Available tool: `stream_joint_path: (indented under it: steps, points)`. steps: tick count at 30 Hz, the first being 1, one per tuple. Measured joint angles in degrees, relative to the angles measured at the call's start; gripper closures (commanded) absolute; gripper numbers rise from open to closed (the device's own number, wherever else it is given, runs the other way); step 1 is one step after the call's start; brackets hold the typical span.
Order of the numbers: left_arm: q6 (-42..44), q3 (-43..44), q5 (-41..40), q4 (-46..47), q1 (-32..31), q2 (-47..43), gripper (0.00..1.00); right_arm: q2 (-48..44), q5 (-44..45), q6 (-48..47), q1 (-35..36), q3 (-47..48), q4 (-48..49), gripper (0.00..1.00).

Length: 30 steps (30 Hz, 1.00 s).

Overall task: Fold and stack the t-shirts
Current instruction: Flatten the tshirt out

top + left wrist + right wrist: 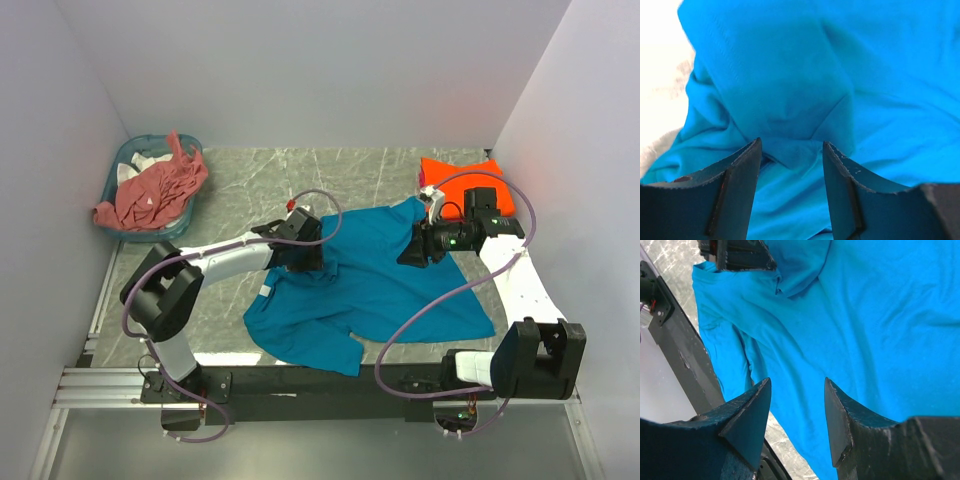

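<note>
Broadly, you have one shirt of three dealt with. On the grey marbled table [380, 170] the teal-blue t-shirt [390, 290] takes up the middle and runs toward 5 o'clock. It lies open and rumpled, with one sleeve trailing over the near edge and no clean fold in it yet, so I judge it to be the piece in hand. At 10 o'clock the teal basket [112, 183] holds the salmon-pink t-shirt [155, 190], heaped and spilling over the rim, apparently not yet started. At 2 o'clock the orange t-shirt [455, 175] sits as a compact block, which looks folded and would serve as the base of your stack. Your left gripper [791, 147] hangs over the shirt's 9 o'clock side with its jaws apart, a raised ridge of blue cloth just ahead of the gap and nothing pinched. Your right gripper [797, 385] hovers over the 2 o'clock part with its jaws apart too, holding nothing. The small white neck tag [263, 291] shows at the shirt's 8 o'clock edge. The right arm covers part of the orange shirt, so you cannot judge how neat it is. Something pale lies in the basket under the pink cloth, unidentifiable. Whether the left fingertips touch the fabric is unclear.
</note>
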Motion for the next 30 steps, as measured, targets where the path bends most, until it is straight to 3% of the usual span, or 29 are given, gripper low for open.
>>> stream_joint_path:
  steps: [12, 19, 30]
  points:
    - [-7.3, -5.5, 2.1, 1.6, -0.2, 0.0, 0.5, 0.0, -0.5, -0.2, -0.2, 0.0, -0.3, 0.46]
    - [-9.5, -6.8, 1.9, 3.3, -0.3, 0.0, 0.68, 0.0, -0.6, -0.3, -0.3, 0.0, -0.5, 0.46]
    - [-9.3, -6.6, -1.8, 2.5, -0.3, -5.4, 0.77, 0.0, -0.7, -0.9, -0.5, 0.0, -1.1, 0.46]
